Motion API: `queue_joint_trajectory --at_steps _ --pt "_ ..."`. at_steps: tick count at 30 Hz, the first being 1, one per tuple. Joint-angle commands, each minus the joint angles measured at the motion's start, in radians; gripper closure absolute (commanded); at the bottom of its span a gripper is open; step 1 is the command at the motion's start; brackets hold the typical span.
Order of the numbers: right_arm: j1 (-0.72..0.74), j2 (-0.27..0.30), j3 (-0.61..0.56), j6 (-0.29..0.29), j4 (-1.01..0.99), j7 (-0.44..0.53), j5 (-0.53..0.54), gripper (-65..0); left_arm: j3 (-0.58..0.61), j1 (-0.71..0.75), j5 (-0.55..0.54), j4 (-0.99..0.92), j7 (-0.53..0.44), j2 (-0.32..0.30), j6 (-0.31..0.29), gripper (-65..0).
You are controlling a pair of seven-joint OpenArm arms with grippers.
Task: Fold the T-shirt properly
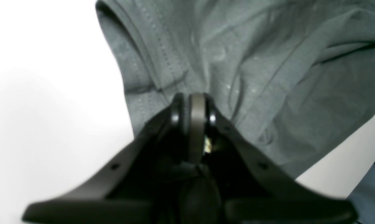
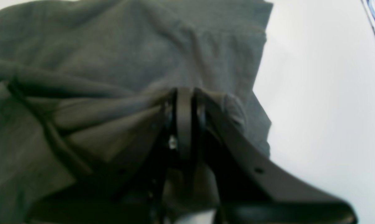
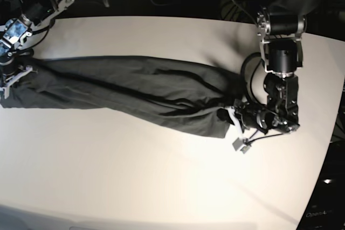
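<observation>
Across the white table (image 3: pixel 161 176), the T-shirt (image 3: pixel 135 92) is lying stretched in a long band, with the left hand (image 3: pixel 233 116) and the right hand (image 3: pixel 11 76) each pinching one end.

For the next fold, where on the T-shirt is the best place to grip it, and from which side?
Probably keep the two ends. The T-shirt lies stretched in a long band across the table; the left claw is shut on one end and the right claw on the other. Each comes from beyond its end, where bunched cloth gives a firm pinch.
</observation>
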Motion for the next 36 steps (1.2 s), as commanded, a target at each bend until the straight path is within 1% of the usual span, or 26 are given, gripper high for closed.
queue_joint_trajectory --at_steps 1,4,10,11,14,20,28,30,36 --pt "0.016 0.028 -0.019 0.008 -0.018 -0.013 -0.008 -0.7 0.01 0.02 0.099 -0.018 0.095 -0.001 0.016 -4.1" --pt "0.047 0.046 -0.034 0.008 -0.098 -0.013 -0.008 -0.7 0.01 0.02 0.1 -0.018 0.095 -0.006 0.016 -4.1" --pt "0.099 0.106 -0.032 0.008 -0.247 -0.013 -0.008 -0.7 0.01 0.02 0.102 -0.018 0.095 -0.015 0.016 -4.1" --pt "0.102 0.109 -0.032 0.008 -0.256 -0.013 -0.008 -0.7 0.01 0.02 0.102 -0.018 0.095 -0.026 0.016 -4.1" --pt "0.098 0.11 -0.032 0.008 -0.256 -0.013 -0.008 -0.7 0.01 0.02 0.097 -0.018 0.098 -0.032 0.016 -4.1" --pt "0.095 0.11 -0.035 0.008 -0.256 -0.013 -0.01 -0.7 0.01 0.011 0.096 -0.004 0.178 -0.035 0.016 -4.1" --pt "0.095 0.109 -0.034 0.008 -0.257 -0.013 -0.01 -0.7 0.019 -0.034 0.102 0.005 0.276 -0.106 0.016 -4.1" --pt "0.095 0.109 -0.035 0.008 -0.257 -0.013 -0.01 -0.7 0.021 -0.034 0.102 0.005 0.298 -0.135 0.016 -4.1" --pt "0.095 0.107 -0.037 0.008 -0.262 -0.011 -0.01 -0.7 0.021 -0.029 0.103 0.005 0.312 -0.205 0.016 -4.1"
